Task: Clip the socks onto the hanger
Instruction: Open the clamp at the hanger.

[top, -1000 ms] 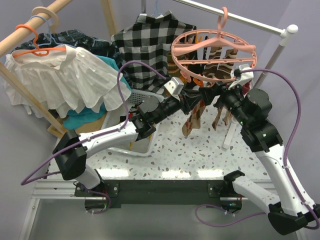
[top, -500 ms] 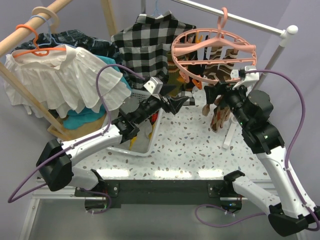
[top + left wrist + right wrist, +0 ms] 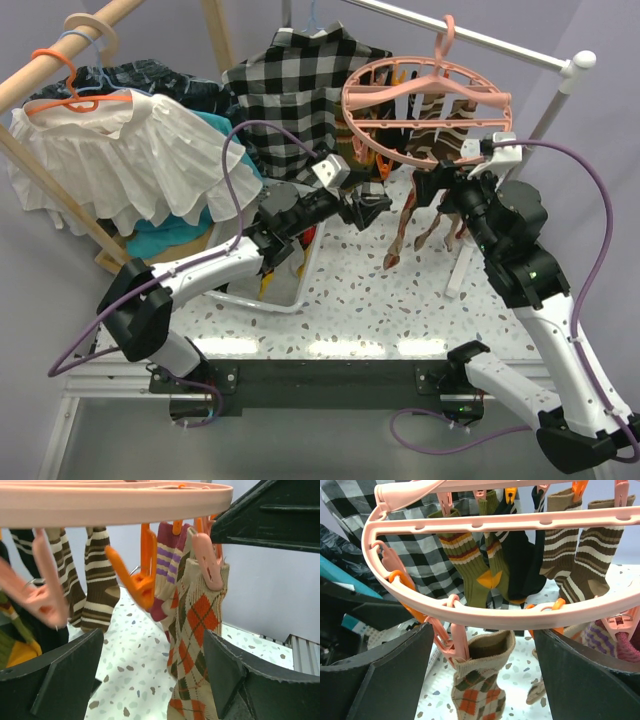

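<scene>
Overhead, the hanger (image 3: pixel 352 108) shows as a round ring of smooth salmon-pink plastic with flat crossbars. Its hook (image 3: pixel 446 35) is looped over a white rail (image 3: pixel 520 48). Small pegs dangle from its underside, some pale pink and some a brighter orange (image 3: pixel 140 582). All are hard and glossy against the soft knit of the socks (image 3: pixel 560 555) pinned below.

Under the hanger's far side hang ribbed brown-and-cream striped socks (image 3: pixel 585 565), a plain black one (image 3: pixel 520 550) and an olive sock (image 3: pixel 467 562) banded in red and yellow with an orange heel. Under its near rim a cream argyle sock (image 3: pixel 200 617) with orange-red and olive diamonds hangs by its cuff from a pink peg (image 3: pixel 206 562). A pink-and-purple striped sock (image 3: pixel 167 555) hangs just behind it. Beneath the hanger lies the speckled terrazzo surface (image 3: pixel 380 300), and behind the hanger a black-and-white checked shirt (image 3: pixel 290 90).

The left tool (image 3: pixel 372 205) sits below the hanger's left side, its matt black fingers (image 3: pixel 65 675) spread wide and gripping nothing. The argyle sock hangs ahead of them, nearer the right-hand finger; whether it touches cannot be told. The right tool (image 3: pixel 440 188) is under the hanger's right side, likewise released. In its wrist view the ring's near rim and the argyle cuff appear between its splayed fingers (image 3: pixel 395 675) without either being pinched.
</scene>
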### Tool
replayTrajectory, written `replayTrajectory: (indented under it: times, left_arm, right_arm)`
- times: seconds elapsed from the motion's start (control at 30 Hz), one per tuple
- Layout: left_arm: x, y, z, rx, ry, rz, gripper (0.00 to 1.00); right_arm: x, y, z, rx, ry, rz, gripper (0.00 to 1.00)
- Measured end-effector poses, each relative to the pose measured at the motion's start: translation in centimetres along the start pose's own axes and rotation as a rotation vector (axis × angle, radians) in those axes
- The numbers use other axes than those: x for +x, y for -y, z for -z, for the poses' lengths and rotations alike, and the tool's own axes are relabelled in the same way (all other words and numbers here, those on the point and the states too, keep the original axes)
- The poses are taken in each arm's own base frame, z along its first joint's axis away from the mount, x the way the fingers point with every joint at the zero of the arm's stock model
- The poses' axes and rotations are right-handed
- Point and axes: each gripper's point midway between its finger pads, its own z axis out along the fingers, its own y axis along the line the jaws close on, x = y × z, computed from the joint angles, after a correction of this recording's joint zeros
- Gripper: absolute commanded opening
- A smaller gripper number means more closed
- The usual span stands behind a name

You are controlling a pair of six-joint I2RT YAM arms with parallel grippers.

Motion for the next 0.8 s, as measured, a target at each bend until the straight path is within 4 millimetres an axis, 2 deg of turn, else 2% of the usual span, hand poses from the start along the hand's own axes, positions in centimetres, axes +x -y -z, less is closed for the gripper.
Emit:
replayTrajectory:
  times: [0.07,0.23,0.5,0.6,0.7,0.8]
  left_arm:
    - [0.1,0.0,-0.8,0.018,-0.002,0.0,0.84]
    - [-1.1,0.3,-2.5,0.056,0.027,-0.01,0.82]
    - [-2.6,0.3,-3.8,0.074,0.07,-0.021,0.75]
    - [-2.2,0.2,-4.1,0.076,0.067,-0.016,0.67]
    - [-1.6,0.2,-4.3,0.077,0.057,-0.009,0.53]
    - [-1.5,0.2,-4.3,0.078,0.053,-0.001,0.44]
  right_arm:
    - [-0.1,0.0,0.1,0.0,0.004,0.005,0.84]
    - [-0.4,0.0,0.5,-0.003,0.014,0.01,0.84]
    - [-0.5,0.1,0.6,-0.004,0.018,0.016,0.84]
    - [-0.5,0.1,0.6,-0.005,0.018,0.017,0.84]
    - [-0.6,0.0,0.7,-0.006,0.021,0.016,0.84]
    - [-0.9,-0.1,1.1,-0.016,0.031,0.02,0.84]
